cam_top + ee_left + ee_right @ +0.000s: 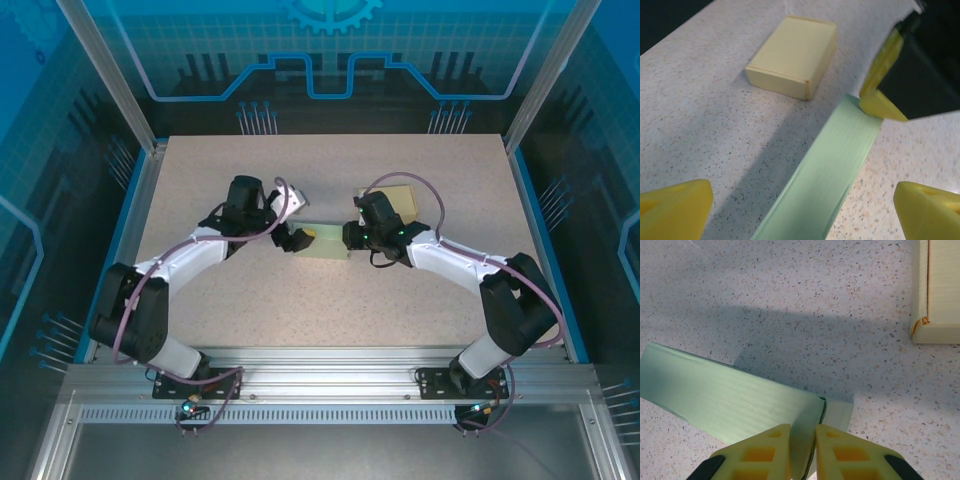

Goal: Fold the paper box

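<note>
My right gripper (803, 436) is pinched together on the right end of the green box (730, 395). Its two pads nearly meet, with only a thin wall or flap of card between them. I hold it there as an anchor, so the light card stays up off the table (300, 310) while the other end is worked.

My left gripper (802, 200) stands with its fingers wide apart, one on each side of the box's left end and touching nothing. Spread like that it grips no card, and I judge it is either free to pull clear or ready to close on a new spot.

The green box is held up above the table's middle, between my two wrists, long side running left to right. From the left wrist it reads as a flattened sleeve. Whether its end flaps are tucked I cannot tell, so I take the folding to be unfinished.

A cream box (403, 197) sits closed on the far right, just beyond my right wrist and apart from the green one. It looks like something set aside out of my working space.
</note>
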